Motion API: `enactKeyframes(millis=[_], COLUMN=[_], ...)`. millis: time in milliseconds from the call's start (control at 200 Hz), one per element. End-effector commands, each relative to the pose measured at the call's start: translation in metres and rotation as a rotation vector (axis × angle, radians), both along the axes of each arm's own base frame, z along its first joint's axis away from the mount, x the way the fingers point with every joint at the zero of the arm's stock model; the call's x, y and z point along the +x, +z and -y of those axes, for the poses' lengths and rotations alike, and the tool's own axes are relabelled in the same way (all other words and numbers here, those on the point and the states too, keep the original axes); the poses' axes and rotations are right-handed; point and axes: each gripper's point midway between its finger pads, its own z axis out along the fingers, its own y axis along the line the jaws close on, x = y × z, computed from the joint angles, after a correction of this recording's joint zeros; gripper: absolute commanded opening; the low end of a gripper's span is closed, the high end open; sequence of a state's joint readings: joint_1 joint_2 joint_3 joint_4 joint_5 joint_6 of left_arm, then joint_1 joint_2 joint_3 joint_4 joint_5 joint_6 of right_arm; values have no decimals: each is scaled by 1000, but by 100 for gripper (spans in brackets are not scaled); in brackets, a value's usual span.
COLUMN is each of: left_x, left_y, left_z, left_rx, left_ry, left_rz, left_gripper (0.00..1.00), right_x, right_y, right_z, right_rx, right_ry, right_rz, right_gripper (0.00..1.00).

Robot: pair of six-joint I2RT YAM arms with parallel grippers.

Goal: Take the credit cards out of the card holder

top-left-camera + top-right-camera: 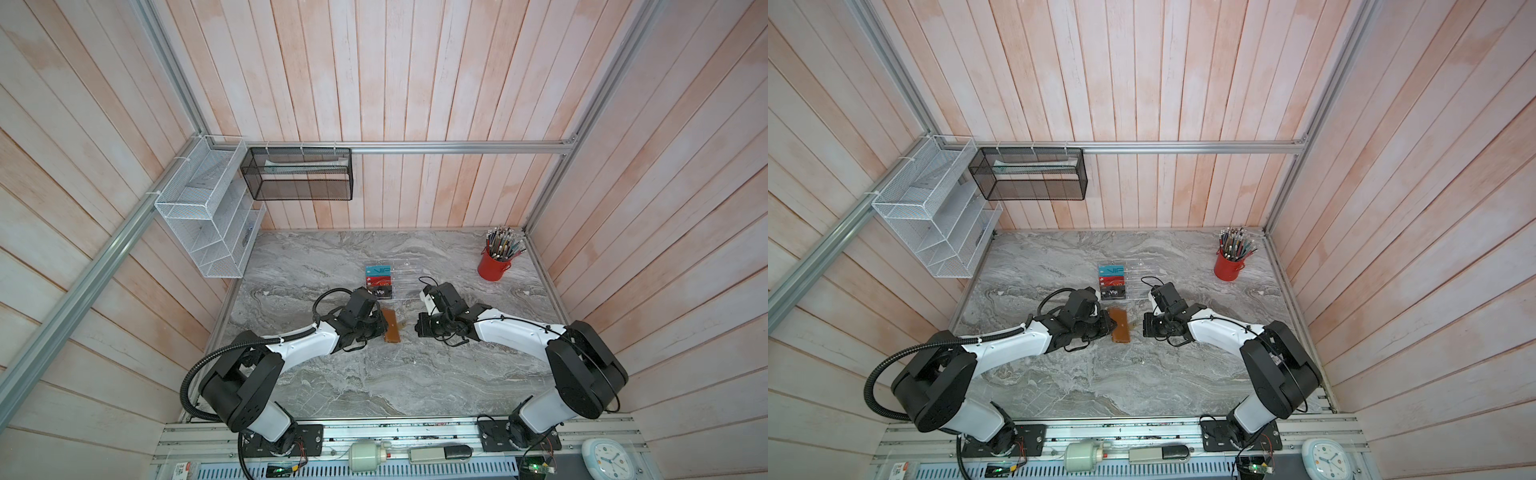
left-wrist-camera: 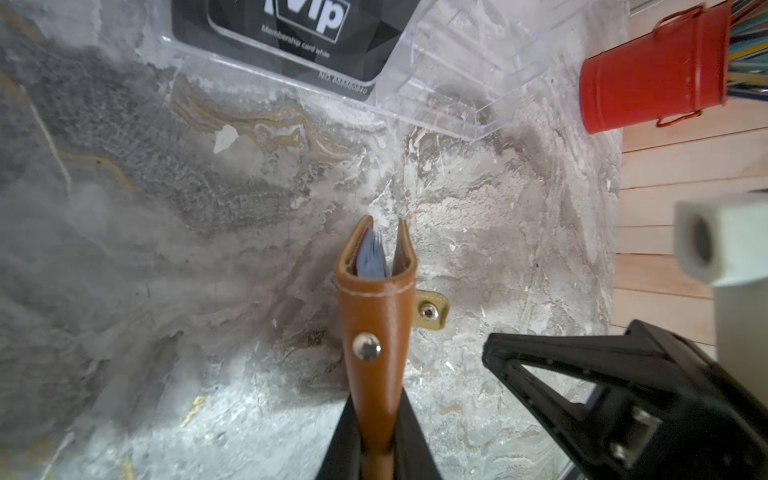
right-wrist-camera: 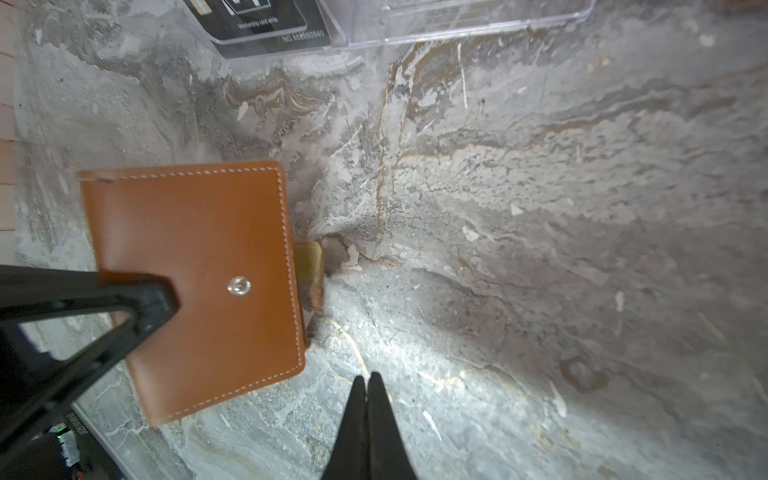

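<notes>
The tan leather card holder [image 3: 195,282] was held in the left gripper, slightly parted, its snap strap [image 2: 432,309] undone. Teal, red and black VIP credit cards [image 1: 380,281] lay stepped just behind it.

Two grippers, left gripper [image 2: 376,440] and right gripper [image 3: 368,386]; one tan wallet [image 1: 392,326]; one clear rack [image 1: 405,278] with three VIP cards [image 1: 379,271]; one red pencil bucket [image 1: 492,266]; two mesh baskets [image 1: 199,208].

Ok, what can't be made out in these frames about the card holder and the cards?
- Inside of the card holder: the left wrist view shows only sleeve edges between nearly closed covers, so any cards inside are hidden.
- Snap strap: in the right wrist view, mostly behind the cover.
- Black card in the acrylic rack: cut off by the frame edge in both wrist views.
</notes>
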State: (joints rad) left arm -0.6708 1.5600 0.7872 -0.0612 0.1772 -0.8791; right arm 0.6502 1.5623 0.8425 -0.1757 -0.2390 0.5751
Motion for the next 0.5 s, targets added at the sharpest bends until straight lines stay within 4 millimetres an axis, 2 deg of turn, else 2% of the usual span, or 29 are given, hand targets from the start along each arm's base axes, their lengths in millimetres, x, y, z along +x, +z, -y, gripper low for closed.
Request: enactKeyframes(millis=[0, 175, 300, 495], left_x=[5, 4, 3, 4], left_y=[1, 0, -2, 0], left_z=[2, -3, -5, -4], left_rx=[26, 49, 57, 49], left_ry=[-16, -6, -3, 4], left_rz=[22, 26, 22, 22], left_gripper=[18, 24, 24, 24], right_x=[-1, 1, 2, 2], right_y=[0, 3, 8, 14], right_z=[-6, -12, -20, -37], right_rx=[40, 60, 63, 77], right_ry=[-1, 2, 9, 23], right_rz=[-9, -3, 14, 34], right_gripper=[0, 0, 23, 50])
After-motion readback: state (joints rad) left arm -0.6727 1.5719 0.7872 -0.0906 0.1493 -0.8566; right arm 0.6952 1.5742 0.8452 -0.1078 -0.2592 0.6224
